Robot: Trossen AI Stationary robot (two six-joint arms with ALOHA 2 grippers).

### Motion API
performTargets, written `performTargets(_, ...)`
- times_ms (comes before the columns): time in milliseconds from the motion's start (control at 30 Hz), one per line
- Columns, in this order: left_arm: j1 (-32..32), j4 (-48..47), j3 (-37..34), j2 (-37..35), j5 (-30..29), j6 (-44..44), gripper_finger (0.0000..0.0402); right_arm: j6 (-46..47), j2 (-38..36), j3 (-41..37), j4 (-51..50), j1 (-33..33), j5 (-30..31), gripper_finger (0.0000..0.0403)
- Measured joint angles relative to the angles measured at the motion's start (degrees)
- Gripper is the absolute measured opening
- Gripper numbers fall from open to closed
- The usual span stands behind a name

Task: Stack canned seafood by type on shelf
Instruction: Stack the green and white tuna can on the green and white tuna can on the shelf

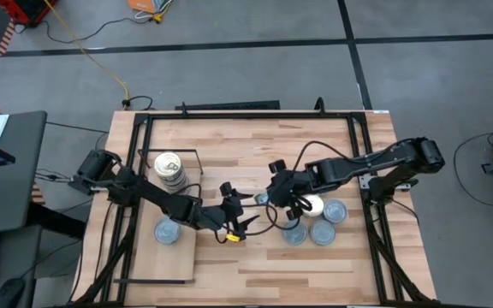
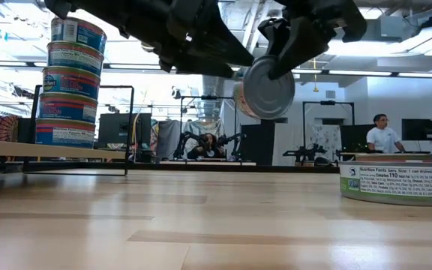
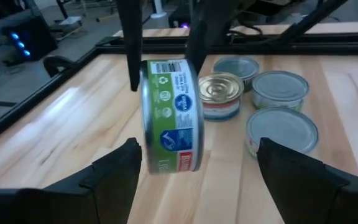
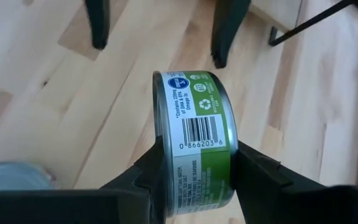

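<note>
A green-labelled tin of canned seafood [image 4: 194,118] stands on edge in the air over the middle of the table, with my right gripper [image 4: 194,180] shut on it. My left gripper [image 3: 197,174] is open, level and close in front of the tin [image 3: 169,115]; its fingers stand either side of the tin without touching. On the shelf [image 1: 178,257] at the left, a stack of several tins [image 1: 169,168] rests on the board near the black wire frame. A single tin [image 1: 167,231] lies flat beside it. My right gripper pinches the tin by its two flat faces, one finger on each, with the labelled side wall [image 4: 201,155] showing between the fingers. The fingers slant down from the table's right side. The tin is on edge, one flat face [image 2: 265,94] upright, lifted clear of the table.
Several loose tins lie flat on the table's right part: a gold-topped one [image 1: 311,205] and silver-topped ones [image 1: 335,211], [image 1: 323,232], [image 1: 294,233]. A black frame runs around the tabletop [image 1: 255,115]. People and equipment show in the room beyond.
</note>
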Motion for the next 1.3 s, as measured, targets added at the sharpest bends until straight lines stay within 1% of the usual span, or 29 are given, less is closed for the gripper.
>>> performTargets(167, 0.1, 0.2, 0.0, 0.0, -0.6, -0.7, 0.0306, 0.0, 0.0, 0.0, 4.0, 0.2, -0.3, 0.0169)
performTargets(233, 0.0, 0.1, 0.0, 0.0, -1.4, -0.8, 0.0306, 0.3, 0.0, 0.0, 6.0, 0.5, -1.5, 0.0169)
performTargets(367, 0.0, 0.1, 0.0, 0.0, -4.3, -1.3, 0.0306, 0.3, 0.0, 0.0, 7.4, 1.5, -1.6, 0.0169)
performTargets(533, 0.0, 0.1, 0.0, 0.0, -5.3, 0.1, 0.03, 1.2, 0.0, 0.0, 9.0, 2.6, -1.8, 0.0169)
performTargets(600, 0.0, 0.2, 0.0, 0.0, -5.4, 0.8, 0.0282, 1.5, 0.0, 0.0, 9.1, 2.8, -1.7, 0.017)
performTargets(667, 0.0, 0.2, 0.0, 0.0, -6.0, 1.8, 0.0256, 2.0, 0.0, 0.0, 9.0, 2.7, -1.7, 0.017)
performTargets(767, 0.0, 0.2, 0.0, 0.0, -5.8, 2.9, 0.0203, 3.0, 0.0, 0.0, 9.1, 2.6, -1.3, 0.0171)
performTargets(867, 0.0, 0.1, 0.0, -0.1, -4.7, 3.7, 0.0138, 3.8, 0.0, 0.0, 9.1, 2.6, -1.3, 0.0175)
performTargets(900, 0.0, 0.0, 0.0, -0.1, -4.6, 3.7, 0.0126, 4.5, 0.0, 0.0, 9.0, 2.6, -1.3, 0.018)
performTargets(967, -0.2, -0.3, 0.0, -0.1, -4.4, 4.3, 0.0127, 5.6, 0.0, 0.0, 8.7, 2.6, -1.9, 0.0195)
performTargets(1100, -1.0, -1.8, -0.2, -0.4, -4.6, 5.9, 0.0127, 6.2, -0.1, 0.0, 8.4, 2.7, -3.2, 0.0246)
performTargets(1167, -1.5, -5.7, -0.1, -2.1, -4.7, 4.6, 0.0127, 5.9, -0.7, 0.9, 5.9, 2.7, -3.2, 0.027)
performTargets(1233, -2.2, -11.9, 0.3, -5.6, -4.2, 1.4, 0.0127, 5.9, -1.6, 3.2, 3.2, 2.3, -3.2, 0.0289)
performTargets(1300, -3.0, -18.2, 0.4, -10.0, -0.7, -2.5, 0.0127, 6.1, -3.3, 5.2, 0.4, 2.0, -3.2, 0.0303)
